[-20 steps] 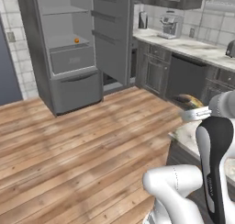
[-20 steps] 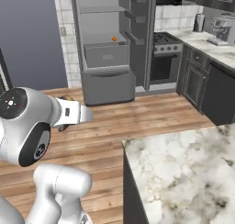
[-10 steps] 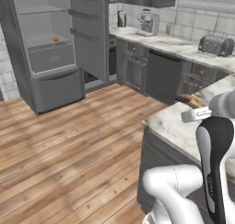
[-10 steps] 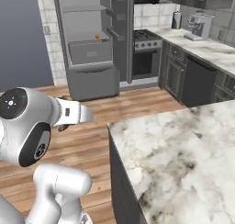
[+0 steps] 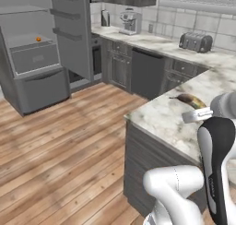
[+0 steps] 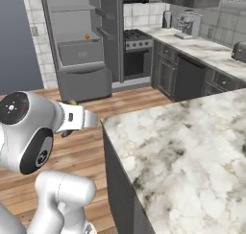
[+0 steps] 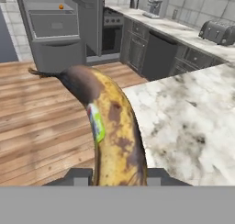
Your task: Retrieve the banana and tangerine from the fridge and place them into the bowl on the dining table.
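Tool (image 7: 119, 175) clamped on banana (image 7: 110, 126), arm raised level at dining table (image 6: 192, 146) corner

The white arm is being held folded close over the base, its dark-jointed upper link raised and the wrist turned forward. The gripper (image 7: 119, 175) is being kept closed on the banana (image 7: 110, 126), which is being carried lengthwise between the jaws, its stem end pointing away from the hand.
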{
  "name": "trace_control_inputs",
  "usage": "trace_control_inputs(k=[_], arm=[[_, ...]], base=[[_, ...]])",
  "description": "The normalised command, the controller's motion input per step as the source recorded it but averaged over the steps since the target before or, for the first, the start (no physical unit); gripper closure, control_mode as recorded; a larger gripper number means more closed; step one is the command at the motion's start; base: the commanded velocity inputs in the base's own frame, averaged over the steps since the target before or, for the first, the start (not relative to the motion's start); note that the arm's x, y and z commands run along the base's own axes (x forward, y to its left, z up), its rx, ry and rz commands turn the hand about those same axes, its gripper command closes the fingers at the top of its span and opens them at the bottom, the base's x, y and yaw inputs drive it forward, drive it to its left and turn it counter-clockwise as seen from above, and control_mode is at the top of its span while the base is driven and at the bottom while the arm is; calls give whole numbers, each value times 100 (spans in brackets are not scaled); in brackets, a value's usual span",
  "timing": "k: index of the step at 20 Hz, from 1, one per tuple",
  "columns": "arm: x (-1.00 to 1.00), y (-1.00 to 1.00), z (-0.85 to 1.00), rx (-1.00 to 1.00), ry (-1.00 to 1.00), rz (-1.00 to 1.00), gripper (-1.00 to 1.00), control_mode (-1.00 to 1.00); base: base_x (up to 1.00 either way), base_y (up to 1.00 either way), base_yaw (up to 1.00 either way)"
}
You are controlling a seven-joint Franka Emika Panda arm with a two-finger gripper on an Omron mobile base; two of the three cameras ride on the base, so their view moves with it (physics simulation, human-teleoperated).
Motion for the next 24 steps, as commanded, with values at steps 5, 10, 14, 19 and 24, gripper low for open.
trace_control_inputs(k=[5, 10, 14, 19, 24], arm=[[0, 0, 0, 0, 0, 0, 100, 100], [0, 0, 0, 0, 0, 0, 100, 100], [0, 0, 0, 0, 0, 0, 100, 100], [0, 0, 0, 0, 0, 0, 100, 100], [0, 0, 0, 0, 0, 0, 100, 100]], base=[[-47, -51, -19], [-59, -60, -19], [-70, -57, -18], [-56, -48, -18], [-53, -40, -18]])
